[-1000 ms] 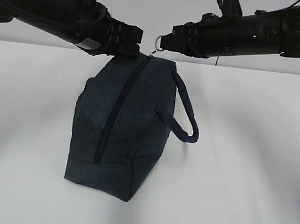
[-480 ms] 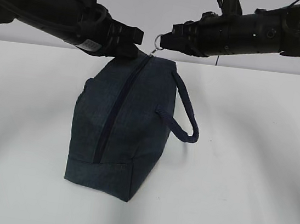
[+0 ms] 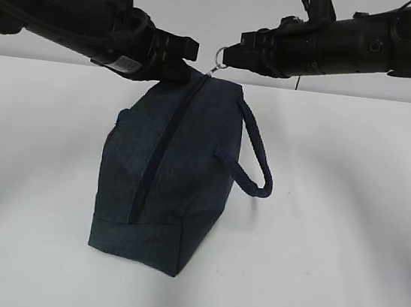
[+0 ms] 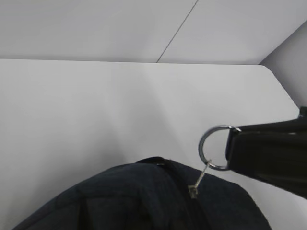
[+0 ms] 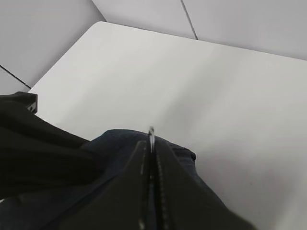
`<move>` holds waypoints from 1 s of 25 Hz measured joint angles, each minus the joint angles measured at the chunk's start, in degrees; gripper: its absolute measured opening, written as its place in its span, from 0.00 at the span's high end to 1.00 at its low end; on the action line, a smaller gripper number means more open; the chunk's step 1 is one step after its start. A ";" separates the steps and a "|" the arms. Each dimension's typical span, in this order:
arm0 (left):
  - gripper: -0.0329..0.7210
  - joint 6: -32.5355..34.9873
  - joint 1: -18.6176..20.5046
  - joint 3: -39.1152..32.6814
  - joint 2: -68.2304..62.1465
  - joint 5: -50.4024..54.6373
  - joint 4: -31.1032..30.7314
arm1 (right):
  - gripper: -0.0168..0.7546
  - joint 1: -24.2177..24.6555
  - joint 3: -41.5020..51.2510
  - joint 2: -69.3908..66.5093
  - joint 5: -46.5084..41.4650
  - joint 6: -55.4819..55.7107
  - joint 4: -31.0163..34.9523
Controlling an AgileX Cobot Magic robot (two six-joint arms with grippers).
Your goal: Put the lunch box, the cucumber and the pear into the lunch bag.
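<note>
The dark navy lunch bag [image 3: 181, 165] stands on the white table, its long zipper [image 3: 162, 148] closed and facing the camera. My left gripper [image 3: 181, 59] is shut on the fabric at the bag's top far end. My right gripper [image 3: 233, 55] is shut on the metal ring pull [image 3: 224, 55] and holds it taut above the bag. The left wrist view shows the ring [image 4: 213, 147] in the right gripper's fingers [image 4: 268, 153] above the bag [image 4: 144, 201]. In the right wrist view the closed gripper [image 5: 151, 148] pinches the ring edge [image 5: 151, 133]. The lunch box, cucumber and pear are out of view.
One padded loop handle [image 3: 254, 160] hangs off the bag's right side. The white table [image 3: 348, 218] spreads around the bag, with a pale wall behind. The left arm [image 5: 33, 148] shows dark at the left of the right wrist view.
The right gripper and the ring pull have shifted slightly right. The left gripper has closed on the bag's top end. The bag stays in place.
</note>
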State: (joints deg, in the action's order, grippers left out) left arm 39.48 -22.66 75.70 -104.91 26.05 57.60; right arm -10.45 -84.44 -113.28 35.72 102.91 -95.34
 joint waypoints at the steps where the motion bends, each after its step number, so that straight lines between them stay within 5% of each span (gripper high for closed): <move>1: 0.93 0.00 0.00 0.05 0.00 0.37 0.12 | 0.98 0.27 0.00 0.00 0.10 0.03 -0.14; 25: 0.93 8.00 0.00 0.37 2.38 11.51 -1.02 | 0.98 4.26 0.00 -3.76 4.09 0.25 -3.32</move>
State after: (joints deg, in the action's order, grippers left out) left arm 47.49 -22.66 76.07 -102.53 37.56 56.58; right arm -6.19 -84.44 -117.03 39.81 103.16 -98.65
